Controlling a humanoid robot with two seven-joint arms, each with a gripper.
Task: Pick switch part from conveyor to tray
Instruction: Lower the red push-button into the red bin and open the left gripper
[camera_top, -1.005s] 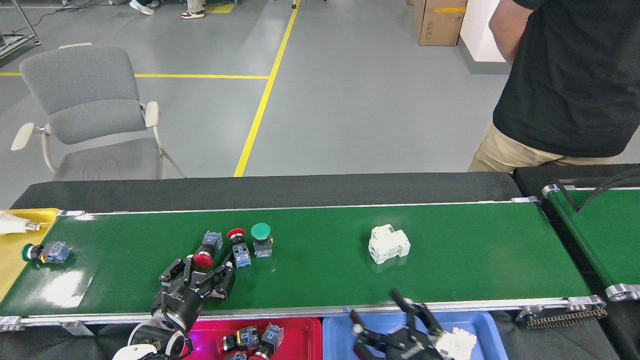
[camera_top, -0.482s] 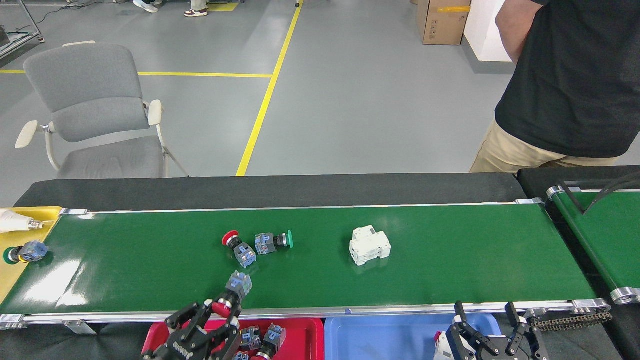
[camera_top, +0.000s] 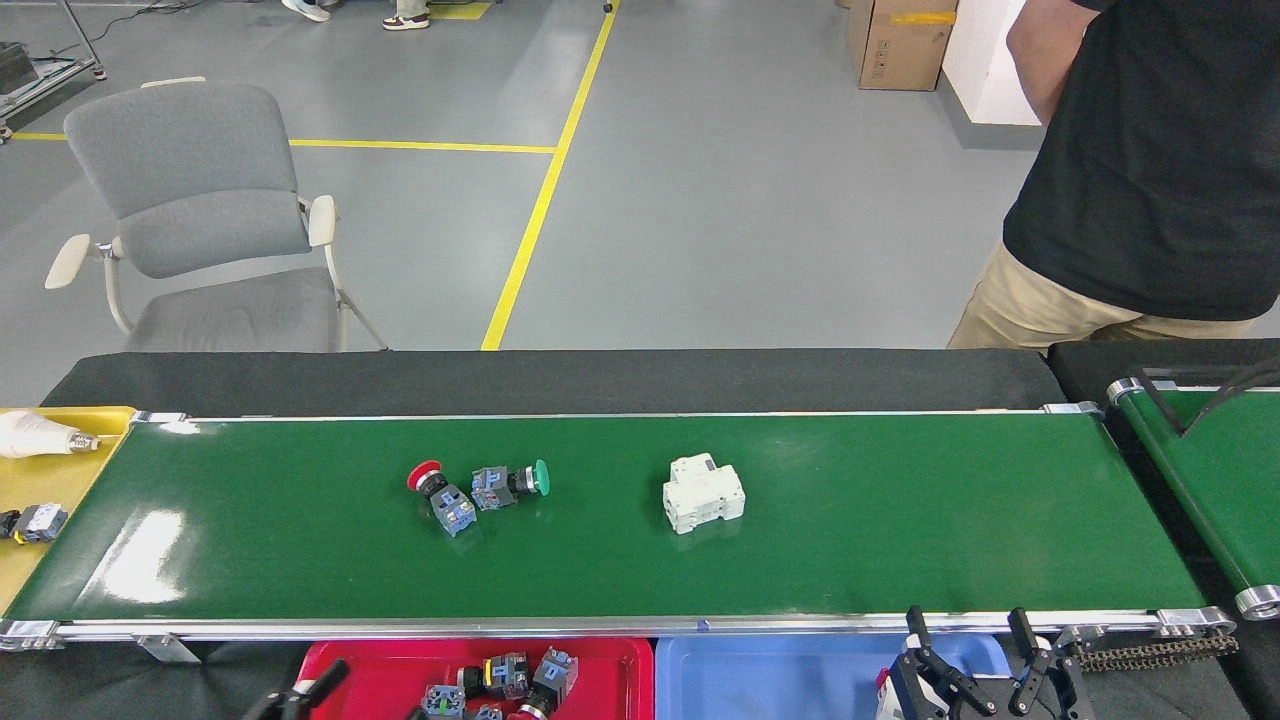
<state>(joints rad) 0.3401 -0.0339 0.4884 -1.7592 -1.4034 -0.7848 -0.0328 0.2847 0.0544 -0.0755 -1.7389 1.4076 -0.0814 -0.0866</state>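
Head view: white switch part is lying mid-conveyor, well apart from right gripper, which is hanging spread and empty over blue tray. Left gripper: state unreadable.

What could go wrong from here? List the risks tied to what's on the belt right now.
1. The red-capped switch and green-capped switch lie on their sides, seemingly touching; grasping one may knock the other away.
2. Only a sliver of the left gripper shows at the frame's bottom edge, so its readiness can't be judged.
3. The white breaker lies mid-conveyor, while the right gripper hovers open over the blue tray, some way off.
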